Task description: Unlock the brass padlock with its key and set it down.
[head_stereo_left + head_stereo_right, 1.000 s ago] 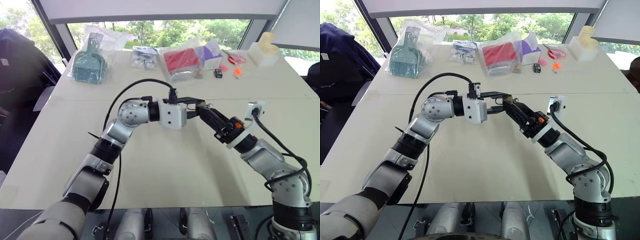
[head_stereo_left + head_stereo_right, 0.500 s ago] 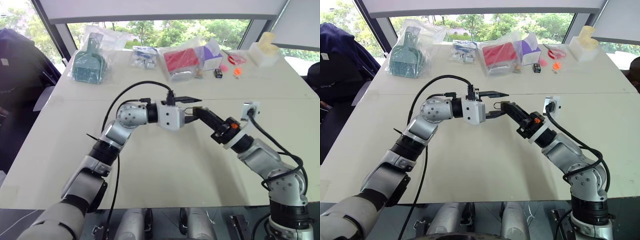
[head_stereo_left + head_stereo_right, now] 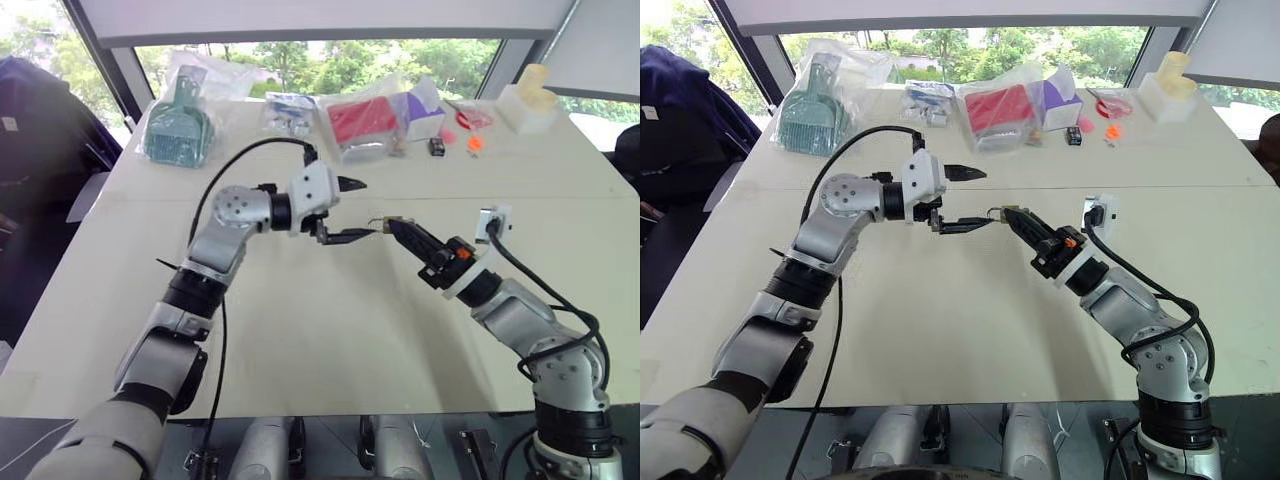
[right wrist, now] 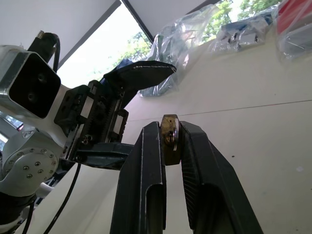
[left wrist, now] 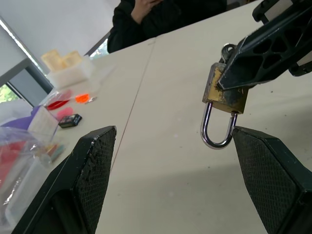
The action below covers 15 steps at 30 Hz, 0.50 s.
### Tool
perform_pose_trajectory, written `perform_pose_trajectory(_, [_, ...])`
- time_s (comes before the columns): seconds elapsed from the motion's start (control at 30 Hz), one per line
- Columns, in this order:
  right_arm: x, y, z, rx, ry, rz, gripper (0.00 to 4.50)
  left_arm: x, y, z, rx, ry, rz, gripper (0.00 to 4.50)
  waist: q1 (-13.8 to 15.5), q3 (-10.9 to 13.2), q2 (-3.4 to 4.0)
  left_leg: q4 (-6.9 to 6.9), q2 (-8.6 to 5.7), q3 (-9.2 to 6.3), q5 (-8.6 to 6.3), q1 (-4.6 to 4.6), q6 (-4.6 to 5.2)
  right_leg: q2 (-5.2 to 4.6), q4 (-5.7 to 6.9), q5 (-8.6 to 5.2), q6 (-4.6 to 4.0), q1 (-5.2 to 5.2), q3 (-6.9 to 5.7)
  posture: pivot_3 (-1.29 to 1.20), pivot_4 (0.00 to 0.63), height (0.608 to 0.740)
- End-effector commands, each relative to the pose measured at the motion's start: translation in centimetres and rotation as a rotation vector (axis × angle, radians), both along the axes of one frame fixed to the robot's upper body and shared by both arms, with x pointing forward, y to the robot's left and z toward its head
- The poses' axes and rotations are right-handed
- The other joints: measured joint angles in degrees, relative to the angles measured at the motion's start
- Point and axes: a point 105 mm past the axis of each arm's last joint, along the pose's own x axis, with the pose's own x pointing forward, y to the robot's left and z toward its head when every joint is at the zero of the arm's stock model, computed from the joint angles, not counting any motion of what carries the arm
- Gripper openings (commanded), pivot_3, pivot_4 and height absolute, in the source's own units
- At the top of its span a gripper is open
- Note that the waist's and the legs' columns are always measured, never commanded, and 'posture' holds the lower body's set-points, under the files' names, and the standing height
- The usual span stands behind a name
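The brass padlock (image 5: 225, 90) hangs above the table, pinched by its body between the fingers of my right gripper (image 3: 390, 222), which is shut on it. Its silvery shackle (image 5: 217, 132) points left, and both legs seem to meet the body. In the right wrist view the lock (image 4: 170, 139) sits right at the fingertips. My left gripper (image 3: 355, 210) stands wide open just left of the lock, with nothing between its fingers (image 5: 92, 165). A small silvery loop (image 5: 226, 48) shows behind the right finger; I cannot tell whether it is the key.
Along the table's far edge lie a bagged teal scoop (image 3: 178, 125), a bagged red item (image 3: 360, 122), a purple box (image 3: 425, 110), a small black item (image 3: 437, 147), orange bits (image 3: 474, 143) and a white block (image 3: 527, 100). A person in dark clothes (image 5: 165, 14) sits beyond the table.
My right gripper has shut on the padlock. My left gripper has opened, let go, rolled and drawn back to the left. The right arm has barely moved.
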Motion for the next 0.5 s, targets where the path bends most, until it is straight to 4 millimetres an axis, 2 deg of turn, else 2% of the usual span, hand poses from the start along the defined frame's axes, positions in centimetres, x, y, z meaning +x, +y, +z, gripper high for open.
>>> perform_pose_trajectory(0.03, [-0.20,0.24,1.09,0.010,-0.046,0.001,0.00,0.14,-0.31,1.89,-0.043,-0.048,-0.003,3.88,0.0,0.0,0.00,0.01,-0.01,0.00,0.00,0.00,0.00,-0.01,-0.01,0.00,0.00,0.02,0.00,0.00,0.150,0.735])
perform_pose_trajectory(0.37, [-0.77,0.98,1.27,0.029,-0.048,0.031,0.00,0.49,-0.86,1.22,-0.015,-0.080,-0.004,3.88,-0.1,0.0,0.00,0.00,-0.01,-0.01,0.00,0.02,0.00,-0.01,-0.02,0.00,0.00,0.03,0.00,0.00,0.150,0.735])
perform_pose_trajectory(0.5, [-0.75,1.22,1.23,0.030,-0.047,0.034,0.00,0.06,-1.16,1.36,-0.024,-0.063,-0.035,3.88,-0.1,0.0,0.00,0.00,-0.01,-0.02,0.00,0.02,0.00,-0.01,-0.02,0.00,-0.01,0.03,0.00,0.00,0.150,0.735])
